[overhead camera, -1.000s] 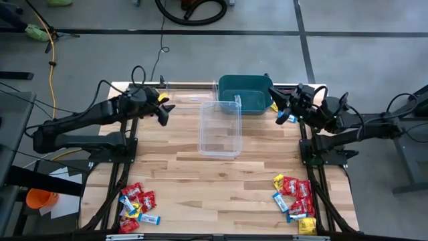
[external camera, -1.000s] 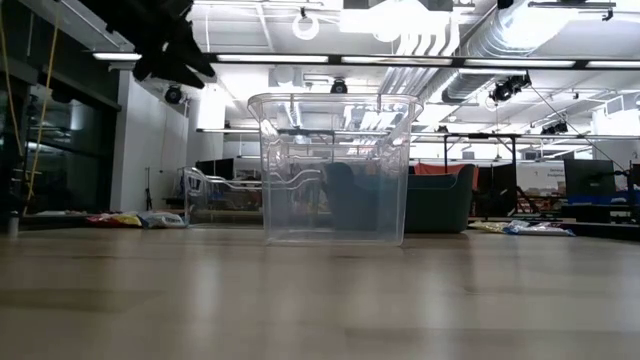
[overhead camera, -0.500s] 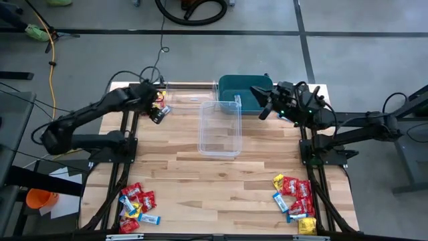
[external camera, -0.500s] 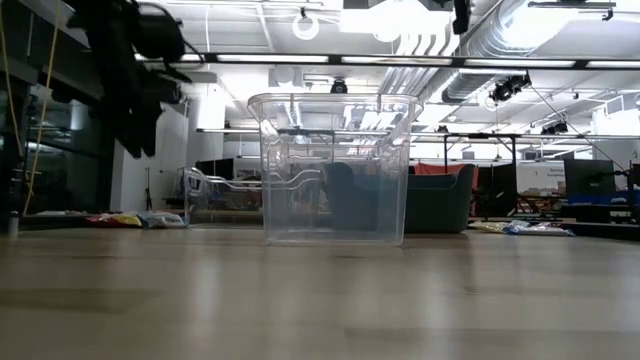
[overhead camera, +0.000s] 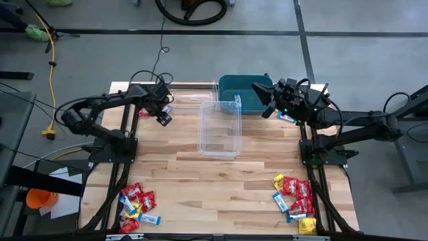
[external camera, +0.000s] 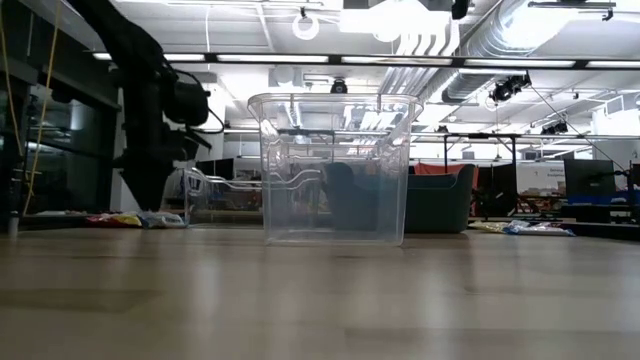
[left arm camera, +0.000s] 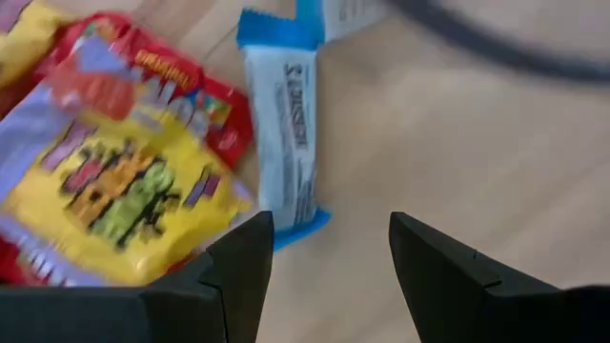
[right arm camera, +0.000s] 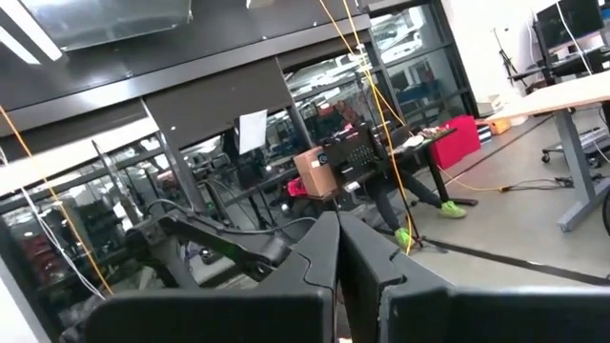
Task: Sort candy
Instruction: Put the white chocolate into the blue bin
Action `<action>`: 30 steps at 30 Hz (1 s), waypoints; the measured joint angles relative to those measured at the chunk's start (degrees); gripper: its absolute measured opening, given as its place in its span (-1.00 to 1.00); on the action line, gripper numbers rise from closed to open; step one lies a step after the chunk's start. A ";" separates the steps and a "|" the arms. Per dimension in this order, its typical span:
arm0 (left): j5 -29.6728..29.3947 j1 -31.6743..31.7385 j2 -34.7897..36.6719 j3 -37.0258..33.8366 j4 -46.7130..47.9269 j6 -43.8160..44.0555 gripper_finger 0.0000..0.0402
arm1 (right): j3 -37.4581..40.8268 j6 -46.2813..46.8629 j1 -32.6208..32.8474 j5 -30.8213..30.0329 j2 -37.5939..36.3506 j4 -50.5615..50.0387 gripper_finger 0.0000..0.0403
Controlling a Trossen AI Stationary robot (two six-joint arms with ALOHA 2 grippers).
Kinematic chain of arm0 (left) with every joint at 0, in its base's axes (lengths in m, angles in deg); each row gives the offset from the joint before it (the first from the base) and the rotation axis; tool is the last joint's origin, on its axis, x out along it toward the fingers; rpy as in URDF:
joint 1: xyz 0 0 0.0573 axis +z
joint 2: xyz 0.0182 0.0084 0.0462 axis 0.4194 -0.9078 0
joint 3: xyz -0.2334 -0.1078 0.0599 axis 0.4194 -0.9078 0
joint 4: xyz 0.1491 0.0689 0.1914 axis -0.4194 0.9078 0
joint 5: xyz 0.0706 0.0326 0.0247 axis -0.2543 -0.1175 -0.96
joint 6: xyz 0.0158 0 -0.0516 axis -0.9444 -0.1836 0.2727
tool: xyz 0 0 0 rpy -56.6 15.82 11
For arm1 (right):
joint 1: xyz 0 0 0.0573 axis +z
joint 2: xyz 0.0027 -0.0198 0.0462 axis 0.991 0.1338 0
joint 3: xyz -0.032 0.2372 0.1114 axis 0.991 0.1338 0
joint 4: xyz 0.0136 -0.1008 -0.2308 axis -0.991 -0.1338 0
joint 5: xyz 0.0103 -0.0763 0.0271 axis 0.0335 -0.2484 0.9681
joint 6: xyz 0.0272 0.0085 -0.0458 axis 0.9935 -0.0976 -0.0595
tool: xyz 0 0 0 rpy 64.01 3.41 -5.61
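Candy packets lie in several heaps. A yellow packet [left arm camera: 114, 191], a red one [left arm camera: 181, 90] and a light blue one [left arm camera: 286, 133] lie flat on the wood under my left gripper [left arm camera: 331, 229], which is open and points down at them. In the high view that gripper [overhead camera: 162, 114] is near the table's far left corner. My right gripper [overhead camera: 264, 102] is over the right rim of the teal bin [overhead camera: 241, 92]. Its fingers [right arm camera: 338, 252] are shut and level, and nothing shows between them. More candy lies at the near left [overhead camera: 137, 204] and near right [overhead camera: 295, 197].
A clear tub [overhead camera: 219, 128] stands mid-table, tall in the low view [external camera: 333, 165]. A second clear tub [overhead camera: 190, 97] sits at the far edge beside the teal bin. A blue packet [overhead camera: 286, 118] lies near the right arm. Bare wood runs between the tub and the near heaps.
My left gripper has dropped from high above the table to just over the candy at the far left corner, with its arm folding in. My right gripper has swung toward the table's left, from beside the teal bin to over its rim.
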 joint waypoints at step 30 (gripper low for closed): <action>-4.50 -1.53 -1.92 -2.82 -6.48 -0.84 -0.02 | 0.00 0.42 -0.01 0.69 0.01 -1.81 -1.00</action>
